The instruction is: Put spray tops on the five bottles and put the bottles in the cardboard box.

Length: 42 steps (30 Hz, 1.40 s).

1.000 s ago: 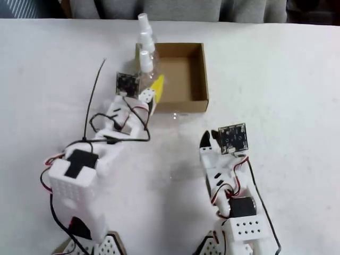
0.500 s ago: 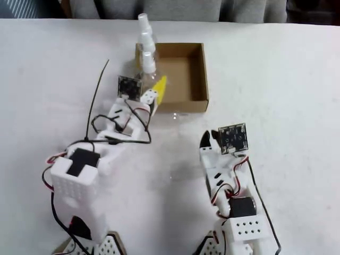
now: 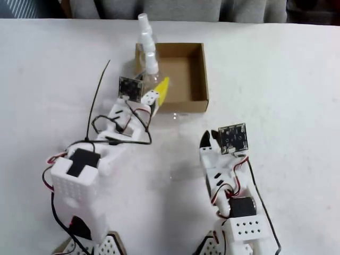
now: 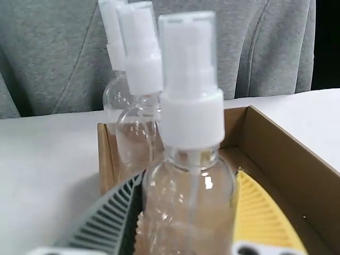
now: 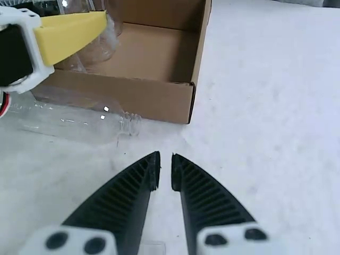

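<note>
Left end effector (image 3: pixel 155 91) grips a spray-topped bottle (image 4: pixel 187 133) upright at the 9 o'clock side of the cardboard box (image 3: pixel 200 69); right end effector (image 5: pixel 165 159), nearly closed, holds nothing

Two spray bottles (image 3: pixel 144 33) stand in the cardboard box's (image 3: pixel 185 74) far left corner; a third bottle (image 4: pixel 188 180), perhaps inside too, stands nearer. An uncapped bottle (image 5: pixel 69 119) lies before the box.

Right gripper (image 5: pixel 165 159) low over the table, jaws nearly together, nothing between. Capless clear bottle (image 5: pixel 69 123) lies just beside the cardboard box (image 5: pixel 133 98) near wall; other arm's yellow finger (image 5: pixel 69 32) at the box's left side.
</note>
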Available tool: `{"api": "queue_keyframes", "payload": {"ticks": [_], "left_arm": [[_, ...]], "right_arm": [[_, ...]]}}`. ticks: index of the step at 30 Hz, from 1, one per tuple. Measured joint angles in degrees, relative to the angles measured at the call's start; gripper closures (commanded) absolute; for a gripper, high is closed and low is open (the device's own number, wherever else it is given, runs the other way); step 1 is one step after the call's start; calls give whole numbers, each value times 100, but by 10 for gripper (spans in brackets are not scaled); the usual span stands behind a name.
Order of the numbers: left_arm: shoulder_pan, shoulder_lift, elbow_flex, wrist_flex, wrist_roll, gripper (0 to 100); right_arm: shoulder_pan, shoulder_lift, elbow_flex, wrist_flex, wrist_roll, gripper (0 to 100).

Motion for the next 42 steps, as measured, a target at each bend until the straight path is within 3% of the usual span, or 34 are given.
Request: {"api": "queue_keyframes", "payload": {"ticks": [4, 13, 18, 28, 37, 42], "left_arm": [[0, 0, 0, 0, 0, 771], [-132, 9, 18, 114, -44, 643], [-167, -88, 18, 615, -44, 629], [-255, -167, 18, 624, -44, 623], [-202, -1969, 1292, 730, -44, 624], [-70, -3156, 1925, 1758, -44, 624]], "right_arm": [[0, 0, 0, 0, 0, 981], [0, 0, 0, 0, 0, 981], [0, 0, 0, 0, 0, 981], [0, 0, 0, -35, 0, 981], [0, 0, 0, -149, 0, 981], [0, 0, 0, -149, 0, 981]]}}
